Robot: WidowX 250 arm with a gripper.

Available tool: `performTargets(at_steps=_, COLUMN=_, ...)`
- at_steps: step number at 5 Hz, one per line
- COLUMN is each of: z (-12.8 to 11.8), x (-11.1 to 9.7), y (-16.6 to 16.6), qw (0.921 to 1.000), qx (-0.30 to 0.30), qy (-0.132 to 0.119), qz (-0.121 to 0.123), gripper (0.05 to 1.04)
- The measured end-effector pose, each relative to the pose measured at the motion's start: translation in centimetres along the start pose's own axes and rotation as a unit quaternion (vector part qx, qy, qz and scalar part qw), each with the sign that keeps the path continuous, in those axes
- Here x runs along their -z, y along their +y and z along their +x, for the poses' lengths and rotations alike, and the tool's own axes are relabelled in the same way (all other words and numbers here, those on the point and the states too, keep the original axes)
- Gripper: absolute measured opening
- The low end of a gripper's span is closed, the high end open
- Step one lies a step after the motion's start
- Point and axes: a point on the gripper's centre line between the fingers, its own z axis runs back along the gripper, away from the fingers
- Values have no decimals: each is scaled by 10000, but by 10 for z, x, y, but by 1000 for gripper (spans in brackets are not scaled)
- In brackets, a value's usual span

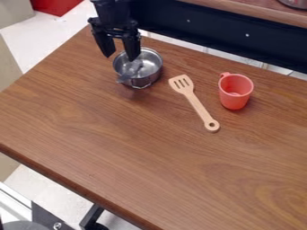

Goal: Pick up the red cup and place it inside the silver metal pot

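Gripper point(120, 57), black, two-fingered: one, hanging above the table point(150, 148) by its far left corner. Fingers set wide apart, tips pointing down, with nothing seen between them; one tip over the mouth of the pot, the other out beyond its rim. Whether either touches the pot cannot be told.

Pot point(144, 81), metal, shiny, round: one, upright near the far edge of the table, toward the far left corner, directly under the gripper. Contents: a grey shape point(133, 68) slanting across the inside and past the rim on the near side; whether a separate item or part of the pot is unclear.

Spatula point(198, 105), light wood: one, lying flat between pot and cup. Three slots in the head, which points to the far edge; round hole at the handle's end, toward the near edge.

Cup point(234, 98), red, with one handle: one, upright near the far edge, right of the spatula and apart from it. Mouth open, handle toward the far edge. Contents: a paler patch at the bottom, nature unclear.
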Motion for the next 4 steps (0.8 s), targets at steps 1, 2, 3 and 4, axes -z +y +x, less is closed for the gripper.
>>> performTargets(at_steps=1, z=-4, x=14, y=-2, qw=9998, qx=-71, qy=172, qz=-101, gripper=999)
performTargets(at_steps=2, z=3, x=20, y=-19, qw=9977, qx=-603, qy=150, qz=-261, gripper=999)
performTargets(at_steps=3, z=16, x=13, y=-38, qw=9967, qx=-698, qy=155, qz=-391, gripper=999)
performTargets(at_steps=4, z=27, x=16, y=-55, qw=9922, qx=-1124, qy=208, qz=-502, gripper=999)
